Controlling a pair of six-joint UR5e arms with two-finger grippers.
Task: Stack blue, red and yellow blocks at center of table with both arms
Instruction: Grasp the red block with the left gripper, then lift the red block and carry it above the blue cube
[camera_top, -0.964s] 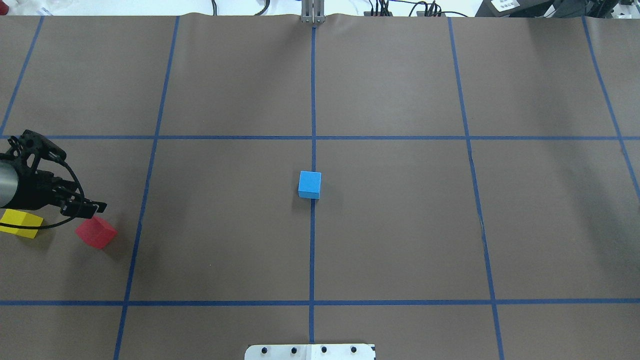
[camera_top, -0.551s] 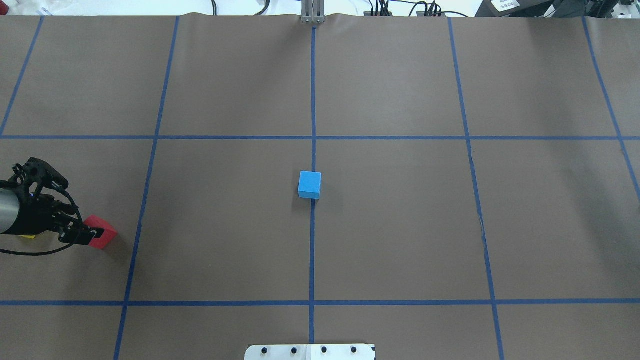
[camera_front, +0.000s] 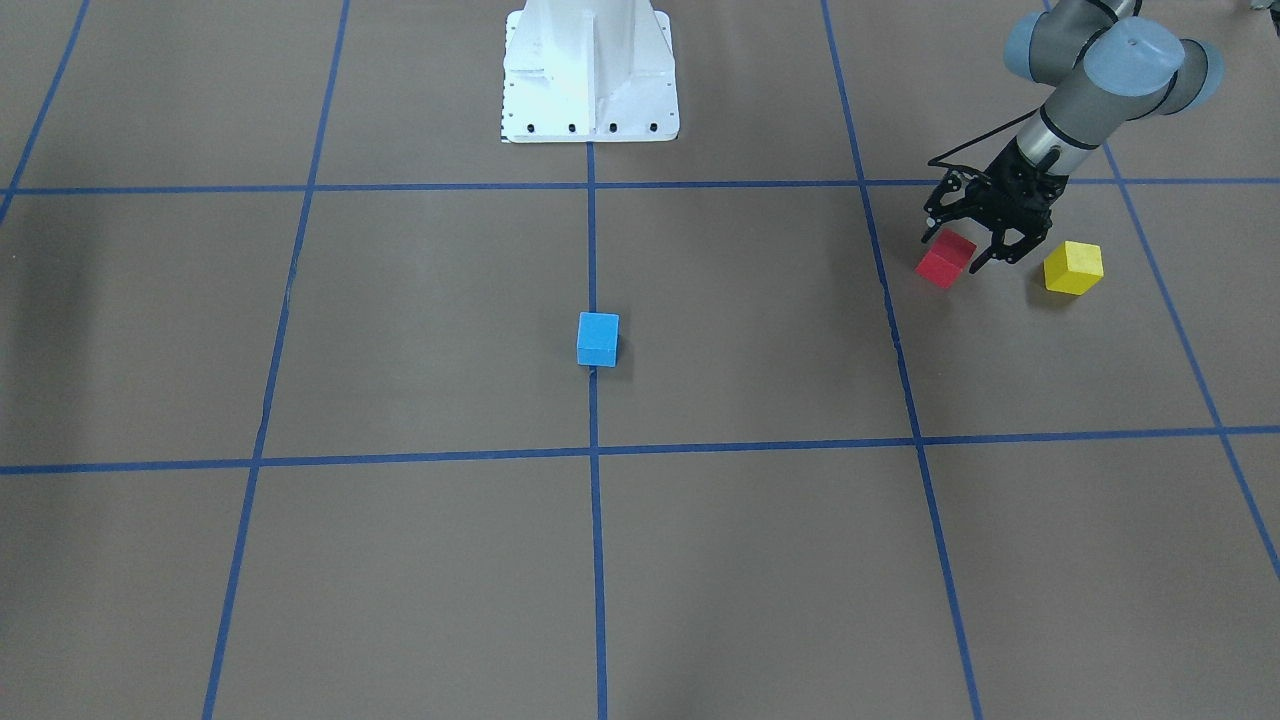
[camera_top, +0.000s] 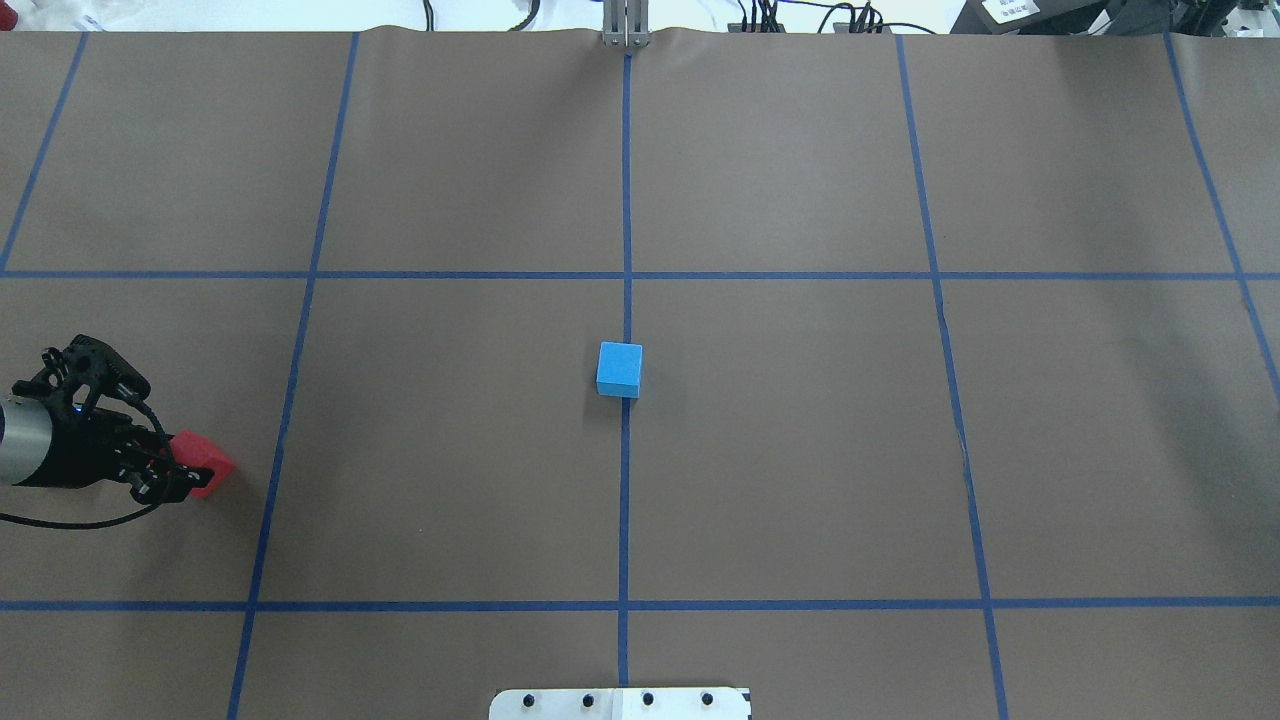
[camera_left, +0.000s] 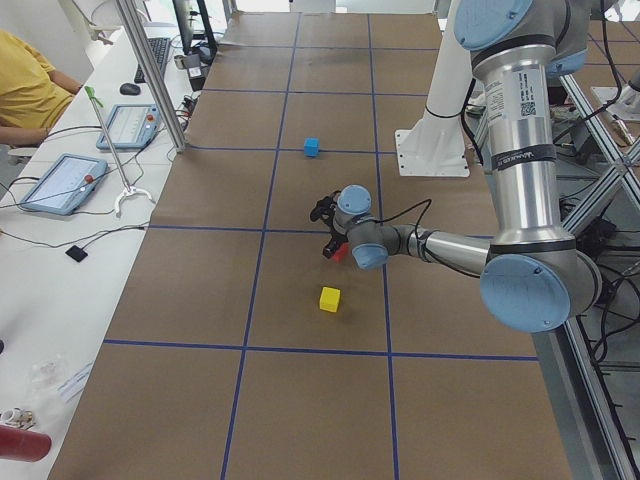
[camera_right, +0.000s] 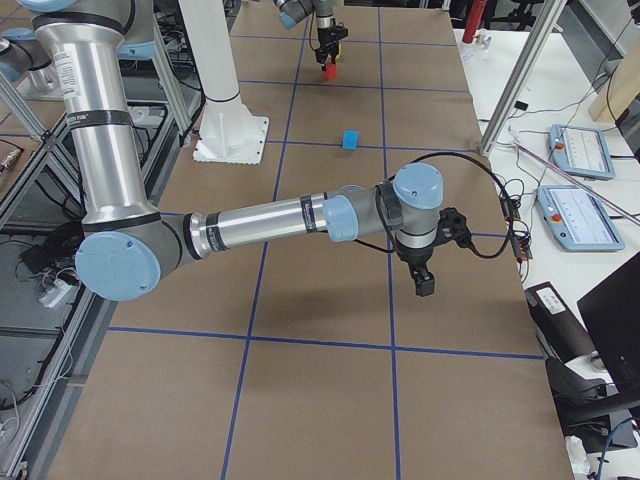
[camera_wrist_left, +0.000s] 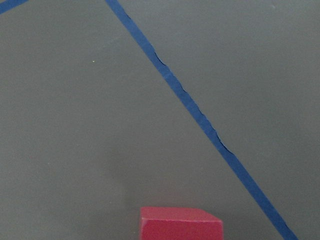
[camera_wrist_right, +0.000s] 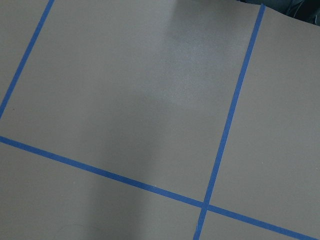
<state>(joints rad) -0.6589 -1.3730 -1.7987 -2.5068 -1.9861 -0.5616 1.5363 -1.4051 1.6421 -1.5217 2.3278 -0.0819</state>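
red block (camera_front: 945, 260) lies between the wide-spread jaws of the left gripper (camera_front: 960, 247), yellow block (camera_front: 1073, 267) nearby.

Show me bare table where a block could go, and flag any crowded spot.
Bare: every square on the robot's right of the centre tape line, and those around the blue block. Crowded: the robot's left edge, where the left gripper straddles the red block beside the yellow block.

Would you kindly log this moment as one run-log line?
left gripper open at red block | blue block alone at centre | yellow block unstacked | right gripper open and empty
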